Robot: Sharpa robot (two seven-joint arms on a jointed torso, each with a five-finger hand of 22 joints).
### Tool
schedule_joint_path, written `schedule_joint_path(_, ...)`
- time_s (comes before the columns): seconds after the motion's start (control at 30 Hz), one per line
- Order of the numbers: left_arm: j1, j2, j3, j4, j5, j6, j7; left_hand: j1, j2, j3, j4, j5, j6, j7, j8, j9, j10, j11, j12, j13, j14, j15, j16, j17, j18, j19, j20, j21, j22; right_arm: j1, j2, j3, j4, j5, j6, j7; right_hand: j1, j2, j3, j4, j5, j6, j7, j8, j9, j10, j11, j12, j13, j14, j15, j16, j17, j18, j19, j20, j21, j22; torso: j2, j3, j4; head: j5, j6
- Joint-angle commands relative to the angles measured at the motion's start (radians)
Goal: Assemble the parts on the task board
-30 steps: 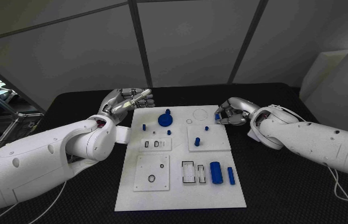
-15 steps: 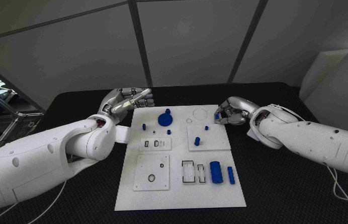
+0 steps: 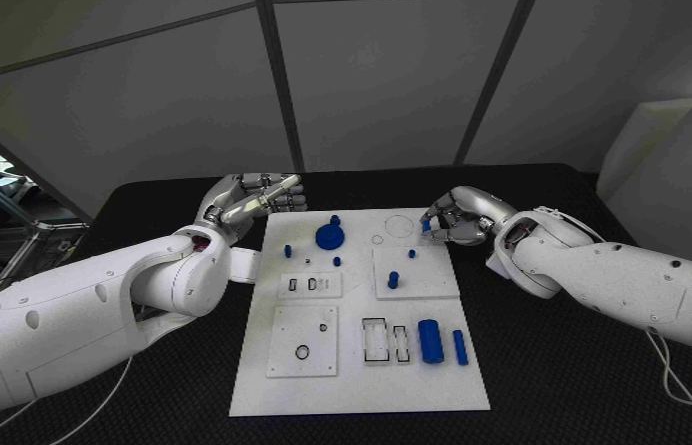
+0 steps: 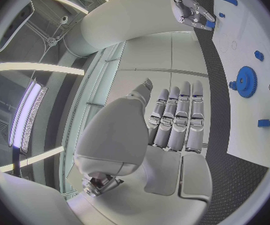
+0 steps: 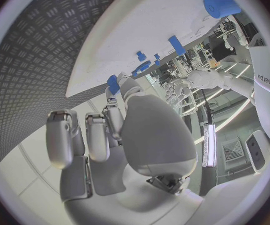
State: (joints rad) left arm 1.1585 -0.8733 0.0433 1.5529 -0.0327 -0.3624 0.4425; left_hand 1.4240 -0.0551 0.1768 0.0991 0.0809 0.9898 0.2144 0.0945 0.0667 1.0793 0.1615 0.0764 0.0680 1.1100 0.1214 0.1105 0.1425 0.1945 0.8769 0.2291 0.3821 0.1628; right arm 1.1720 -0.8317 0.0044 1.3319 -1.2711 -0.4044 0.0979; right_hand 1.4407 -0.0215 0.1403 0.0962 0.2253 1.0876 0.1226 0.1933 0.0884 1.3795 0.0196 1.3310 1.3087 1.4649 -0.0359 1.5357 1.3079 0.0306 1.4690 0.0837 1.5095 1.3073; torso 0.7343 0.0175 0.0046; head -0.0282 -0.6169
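Note:
The white task board point(image 3: 361, 375) lies in the middle of the table. My right hand point(image 3: 457, 217) hovers at its far right corner and pinches a small blue part point(image 3: 427, 225) between thumb and a finger, next to a round recess point(image 3: 400, 227); the right wrist view shows that part point(image 5: 112, 83) at the fingertips. My left hand point(image 3: 260, 197) rests beside the far left corner, fingers point(image 4: 179, 116) straight and holding nothing. On the board lie a blue gear point(image 3: 329, 234), small pegs point(image 3: 391, 281), a thick cylinder point(image 3: 428, 342) and a thin bar point(image 3: 459, 348).
Black textured table point(image 3: 577, 365) surrounds the board on all sides. Square inset plates with slots point(image 3: 303, 342) sit on the board's near half. Grey wall panels stand behind the table's far edge.
My right hand has shifted slightly left and toward the far edge with the blue part, closer to the round recess. The left hand has not moved.

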Motion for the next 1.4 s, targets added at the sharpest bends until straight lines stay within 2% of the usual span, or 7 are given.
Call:
schedule_joint_path(0.03, 0.001, -0.002, 0.001, -0.001, -0.004, 0.010, 0.002, 0.005, 0.004, 0.002, -0.003, 0.003, 0.001, 0.006, -0.006, 0.000, 0.000, 0.004, -0.005, 0.000, -0.005, 0.000, -0.003, 0.001, -0.013, -0.002, 0.001, -0.003, -0.001, 0.003, 0.003, 0.008, 0.043, 0.007, -0.047, -0.023, 0.002, 0.013, 0.006, 0.001, 0.002, 0.023, -0.023, 0.005, 0.015, 0.007, 0.002, 0.003, 0.007, 0.094, -0.005, 0.006, 0.211, -0.005, 0.020, -0.007, 0.007, 0.164, -0.003, -0.0020, 0.0011, 0.003, -0.001)
schedule_joint_path(0.27, 0.001, -0.002, 0.001, -0.010, -0.004, 0.010, 0.003, 0.005, 0.004, 0.002, -0.004, 0.003, 0.001, 0.006, -0.006, 0.000, 0.001, 0.004, -0.005, 0.000, -0.005, 0.000, -0.003, 0.001, -0.013, -0.002, 0.001, -0.003, -0.001, 0.004, 0.048, 0.016, 0.143, -0.027, -0.032, -0.095, 0.002, 0.015, 0.009, 0.001, 0.002, 0.019, -0.022, 0.004, 0.015, 0.005, 0.003, -0.001, 0.004, 0.094, -0.005, 0.005, 0.210, -0.005, 0.020, -0.008, 0.007, 0.164, -0.012, -0.0027, 0.0031, 0.011, -0.013)
schedule_joint_path(0.47, 0.002, -0.001, 0.001, -0.017, -0.004, 0.009, 0.004, 0.005, 0.004, 0.002, -0.004, 0.003, 0.001, 0.006, -0.006, 0.000, 0.001, 0.004, -0.005, 0.000, -0.005, 0.000, -0.003, 0.001, -0.013, -0.003, 0.001, -0.003, -0.001, 0.004, 0.125, 0.018, 0.178, -0.102, -0.003, -0.162, -0.003, 0.015, 0.011, 0.001, -0.007, 0.014, -0.020, 0.002, 0.015, 0.001, 0.004, -0.006, 0.000, 0.093, -0.004, 0.003, 0.207, -0.006, 0.020, -0.009, 0.007, 0.164, -0.012, -0.0030, 0.0038, 0.019, -0.020)
schedule_joint_path(0.6, 0.002, 0.000, 0.001, -0.019, -0.004, 0.009, 0.004, 0.005, 0.004, 0.002, -0.004, 0.003, 0.001, 0.006, -0.006, 0.000, 0.001, 0.004, -0.005, 0.000, -0.005, 0.000, -0.003, 0.001, -0.013, -0.003, 0.001, -0.003, -0.001, 0.004, 0.160, 0.017, 0.184, -0.139, 0.008, -0.196, -0.003, 0.015, 0.012, 0.000, -0.008, 0.013, -0.020, 0.001, 0.015, 0.000, 0.005, -0.008, -0.002, 0.093, -0.004, 0.003, 0.206, -0.006, 0.020, -0.009, 0.007, 0.164, -0.011, -0.0038, 0.0048, 0.024, -0.025)
schedule_joint_path(0.7, 0.002, 0.001, 0.001, -0.021, -0.004, 0.008, 0.004, 0.004, 0.004, 0.002, -0.004, 0.003, 0.002, 0.005, -0.006, 0.000, 0.001, 0.004, -0.005, 0.000, -0.005, 0.000, -0.004, 0.001, -0.013, -0.003, 0.001, -0.003, -0.001, 0.002, 0.188, 0.016, 0.181, -0.170, 0.019, -0.226, -0.003, 0.014, 0.012, 0.000, -0.008, 0.011, -0.019, 0.001, 0.015, -0.003, 0.005, -0.012, -0.006, 0.093, -0.004, 0.002, 0.205, -0.006, 0.021, -0.009, 0.007, 0.165, -0.011, -0.0025, -0.0001, 0.034, -0.027)
schedule_joint_path(1.27, 0.003, 0.006, 0.001, -0.026, -0.004, 0.009, 0.004, 0.004, 0.004, 0.002, -0.004, 0.003, 0.002, 0.005, -0.006, 0.000, 0.001, 0.004, -0.005, 0.000, -0.005, 0.000, -0.004, 0.001, -0.013, -0.003, 0.001, -0.003, -0.001, -0.037, 0.287, 0.011, 0.164, -0.290, 0.037, -0.314, -0.008, 0.010, 0.013, -0.001, -0.004, 0.005, -0.017, -0.002, 0.014, -0.007, 0.007, -0.019, -0.011, 0.092, -0.003, 0.000, 0.202, -0.006, 0.021, -0.008, 0.007, 0.165, -0.011, -0.0023, 0.0023, 0.047, -0.038)
schedule_joint_path(1.4, 0.003, 0.007, 0.001, -0.027, -0.004, 0.009, 0.004, 0.004, 0.004, 0.002, -0.004, 0.003, 0.002, 0.005, -0.006, 0.000, 0.001, 0.004, -0.005, 0.000, -0.005, 0.000, -0.004, 0.001, -0.013, -0.003, 0.001, -0.003, -0.001, -0.045, 0.303, 0.003, 0.157, -0.310, 0.036, -0.324, -0.009, 0.009, 0.013, -0.001, -0.003, 0.005, -0.017, -0.003, 0.015, -0.007, 0.007, -0.018, -0.010, 0.092, -0.003, 0.001, 0.203, -0.006, 0.021, -0.008, 0.007, 0.165, -0.010, -0.0021, 0.0012, 0.052, -0.040)
